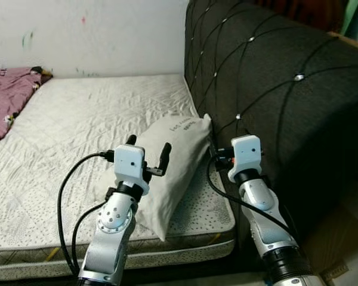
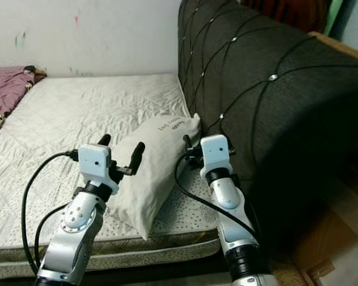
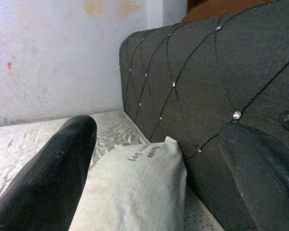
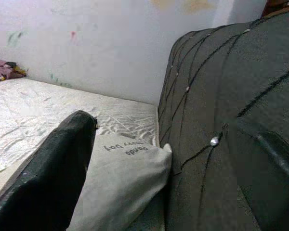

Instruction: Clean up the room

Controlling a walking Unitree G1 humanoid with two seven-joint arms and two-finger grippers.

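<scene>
A pale grey pillow (image 1: 176,156) with small printed lettering lies at the near right corner of the mattress (image 1: 77,119), its far end leaning against the dark headboard (image 1: 274,89). My left gripper (image 1: 148,148) is open and hovers just over the pillow's near left side, one finger on each side of its edge. My right gripper (image 2: 190,152) is open too, at the pillow's right side in the gap between pillow and headboard. In the left wrist view the pillow (image 3: 135,183) lies between the two black fingers (image 3: 53,178). In the right wrist view the pillow (image 4: 120,183) sits left of the headboard (image 4: 216,96).
A purple patterned cloth (image 1: 6,95) lies bunched at the mattress's far left. A white wall (image 1: 95,36) runs behind the bed. The tall quilted headboard closes off the right side. The mattress front edge (image 1: 107,253) is just below my arms.
</scene>
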